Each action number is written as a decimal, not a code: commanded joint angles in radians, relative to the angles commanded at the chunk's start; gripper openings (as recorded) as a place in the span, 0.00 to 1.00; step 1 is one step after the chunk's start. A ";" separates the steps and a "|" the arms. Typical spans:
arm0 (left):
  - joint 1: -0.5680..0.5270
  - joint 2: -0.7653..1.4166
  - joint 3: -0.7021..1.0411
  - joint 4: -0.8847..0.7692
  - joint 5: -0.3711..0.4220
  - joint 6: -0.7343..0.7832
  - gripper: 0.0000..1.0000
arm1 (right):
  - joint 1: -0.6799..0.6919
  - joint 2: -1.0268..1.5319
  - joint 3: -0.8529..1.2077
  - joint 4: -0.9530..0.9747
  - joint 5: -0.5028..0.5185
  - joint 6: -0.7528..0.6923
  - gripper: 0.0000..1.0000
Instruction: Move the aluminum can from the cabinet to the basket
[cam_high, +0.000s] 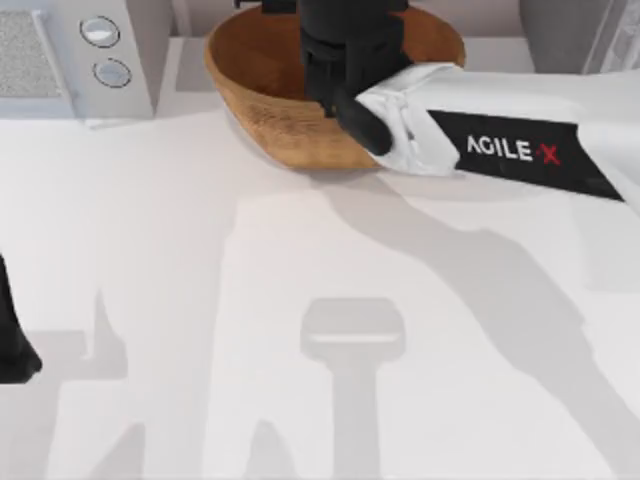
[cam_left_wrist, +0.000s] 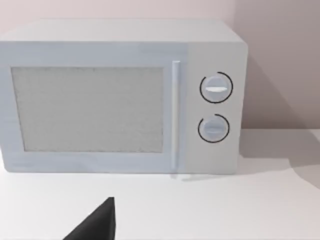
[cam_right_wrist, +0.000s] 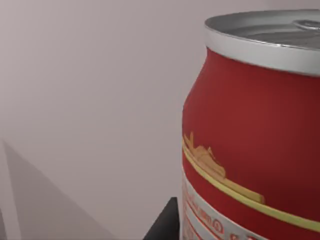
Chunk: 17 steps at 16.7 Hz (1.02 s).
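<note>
Aluminum can (cam_right_wrist: 250, 135) fills right wrist view; top view shows basket (cam_high: 262, 95).

I see a white microwave (cam_high: 70, 55) with two round knobs (cam_left_wrist: 215, 107) at the table's (cam_high: 300, 300) far left corner.

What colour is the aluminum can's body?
Red, with a yellow stripe and silver top; aluminum can, right wrist view.

Aluminum can (cam_right_wrist: 250, 125) glossy metal; basket (cam_high: 262, 95) smooth wood.
</note>
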<state>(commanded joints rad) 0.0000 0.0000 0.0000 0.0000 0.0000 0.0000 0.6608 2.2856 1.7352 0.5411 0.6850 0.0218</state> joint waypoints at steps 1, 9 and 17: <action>0.000 0.000 0.000 0.000 0.000 0.000 1.00 | 0.000 0.000 0.000 0.000 0.000 0.000 0.45; 0.000 0.000 0.000 0.000 0.000 0.000 1.00 | 0.000 0.000 0.000 0.000 0.000 0.000 1.00; 0.000 0.000 0.000 0.000 0.000 0.000 1.00 | 0.000 0.000 0.000 0.000 0.000 0.000 1.00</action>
<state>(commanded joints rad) 0.0000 0.0000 0.0000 0.0000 0.0000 0.0000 0.6608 2.2856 1.7352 0.5411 0.6850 0.0218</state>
